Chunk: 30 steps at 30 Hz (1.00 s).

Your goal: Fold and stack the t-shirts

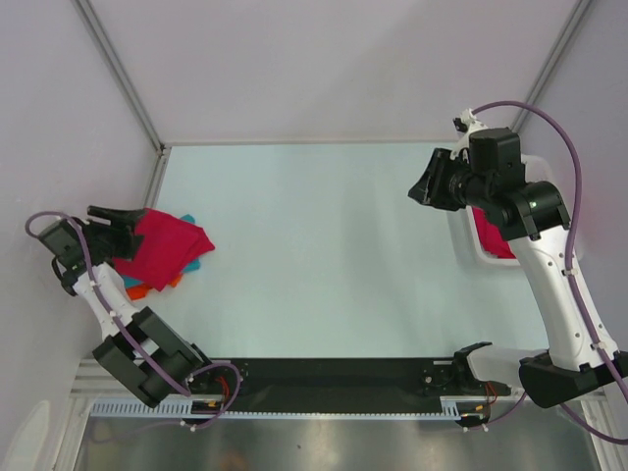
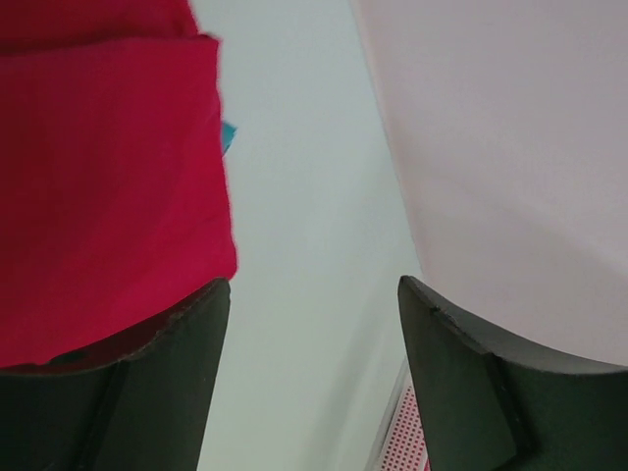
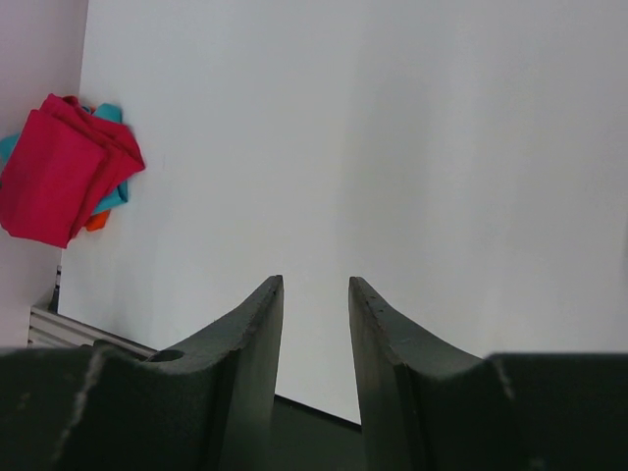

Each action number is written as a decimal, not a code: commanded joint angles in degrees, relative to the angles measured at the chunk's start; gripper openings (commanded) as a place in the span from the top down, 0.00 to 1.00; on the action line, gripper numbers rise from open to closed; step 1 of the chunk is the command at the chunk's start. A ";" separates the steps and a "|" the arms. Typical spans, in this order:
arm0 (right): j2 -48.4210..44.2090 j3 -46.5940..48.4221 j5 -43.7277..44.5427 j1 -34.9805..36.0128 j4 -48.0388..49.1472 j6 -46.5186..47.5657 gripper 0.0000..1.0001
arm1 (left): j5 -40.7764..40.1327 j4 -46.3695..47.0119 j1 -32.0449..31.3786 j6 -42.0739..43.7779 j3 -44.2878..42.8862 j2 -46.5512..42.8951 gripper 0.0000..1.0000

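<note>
Though wide-jawed, left pincer [image 2: 312,294] at red t-shirt [image 2: 108,177]

- t-shirt stack [image 1: 167,245] lies on table [image 1: 324,255], mid-left of frame
- left gripper [image 1: 126,234] at the stack's left edge
- basket [image 1: 467,235] at right edge, one t-shirt [image 1: 497,241] inside
- right gripper [image 1: 424,186] upper right, just left of basket

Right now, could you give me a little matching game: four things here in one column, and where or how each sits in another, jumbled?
1. folded crimson t-shirt
2. teal t-shirt
3. white basket
4. right gripper

a. open, above the bare table
b. topmost, far left
c. at the right edge
d. peeking from beneath the crimson one

Pairs: 1-b, 2-d, 3-c, 4-a.
</note>
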State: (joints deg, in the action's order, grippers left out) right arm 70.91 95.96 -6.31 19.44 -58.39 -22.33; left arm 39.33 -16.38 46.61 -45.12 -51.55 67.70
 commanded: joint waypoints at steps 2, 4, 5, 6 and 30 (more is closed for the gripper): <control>-1.66 -1.56 0.33 0.51 1.52 -0.44 0.61 | -7.75 -2.07 -0.38 0.74 4.79 -1.34 0.25; -2.18 -2.53 0.50 0.42 1.61 -0.53 0.61 | -9.70 -2.34 -0.29 1.35 6.20 -1.70 0.25; -2.45 -2.80 0.59 0.42 1.70 -0.52 0.62 | -10.41 -3.38 -0.29 1.70 6.37 -1.43 0.25; -2.71 -3.15 0.85 0.42 1.61 -0.52 0.61 | -11.81 -3.92 -0.29 1.88 6.55 -1.17 0.25; -1.40 -5.09 1.39 0.25 3.28 -1.31 0.61 | -8.34 9.16 -11.40 -6.83 -2.12 -6.37 0.52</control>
State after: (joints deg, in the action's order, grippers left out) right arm 68.95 88.88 -4.97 19.66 -57.65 -22.50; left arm 22.06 -18.50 45.19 -50.46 -41.43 62.02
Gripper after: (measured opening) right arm 0.387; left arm 0.533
